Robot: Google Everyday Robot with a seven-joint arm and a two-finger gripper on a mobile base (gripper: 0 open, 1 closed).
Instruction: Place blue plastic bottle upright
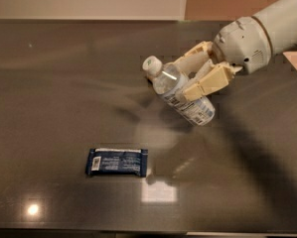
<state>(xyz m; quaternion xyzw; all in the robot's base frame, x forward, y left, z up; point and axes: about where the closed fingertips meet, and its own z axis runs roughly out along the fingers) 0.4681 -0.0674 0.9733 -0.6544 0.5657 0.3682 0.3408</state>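
The blue plastic bottle [180, 94] is a small clear bottle with a white cap and a pale label. It hangs tilted above the dark table [53, 83], cap up and to the left, base down and to the right. My gripper [190, 78] reaches in from the upper right and is shut on the bottle's middle, its cream fingers [207, 81] pressing on both sides. The bottle is off the table surface.
A flat dark blue wrapped packet [117, 162] lies on the table at the lower left of the bottle. The white arm housing [259, 33] fills the upper right. The table's far edge meets a pale wall.
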